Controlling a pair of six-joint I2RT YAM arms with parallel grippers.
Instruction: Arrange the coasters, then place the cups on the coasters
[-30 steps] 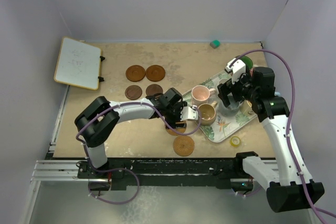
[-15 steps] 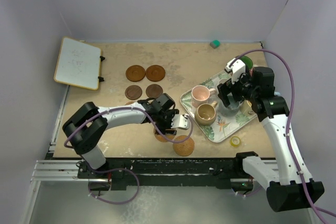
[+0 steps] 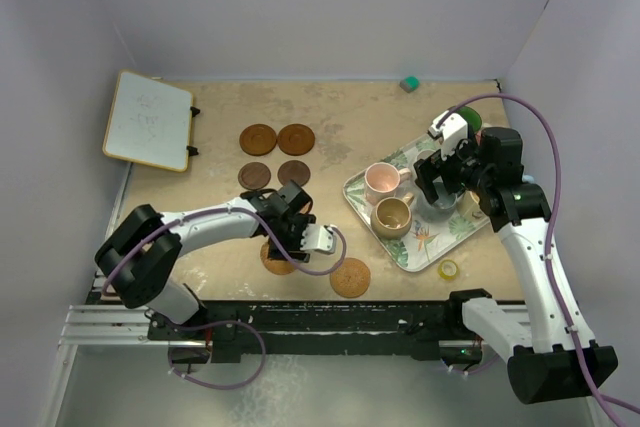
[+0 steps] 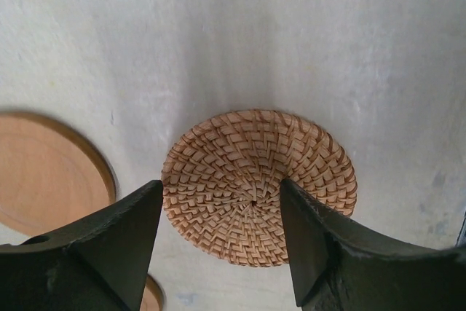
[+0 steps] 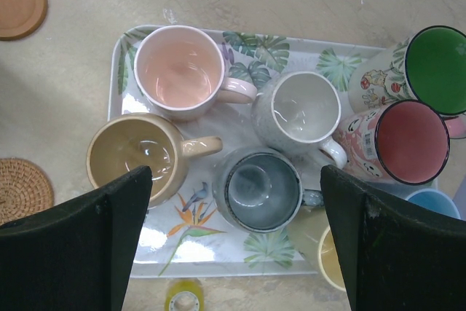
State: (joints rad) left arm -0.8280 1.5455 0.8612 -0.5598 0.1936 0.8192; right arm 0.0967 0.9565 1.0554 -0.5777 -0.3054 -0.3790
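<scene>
The left gripper (image 4: 218, 234) has dragged the woven coaster (image 4: 259, 186) leftward — jaws open astride it — nearing placement.

L arm stretched low across table toward centre, L gripper (image 4: 218, 234) pointing down, jaws parted, woven coaster between them, R arm raised w/ elbow bent, R gripper (image 5: 233, 242) pointing down, jaws wide apart

Four brown coasters (image 3: 276, 154) lie flat in a square; a woven coaster (image 4: 259, 186) and an orange coaster (image 3: 350, 277) lie nearer. The mugs (image 5: 263, 158) stand upright, clustered together.
</scene>
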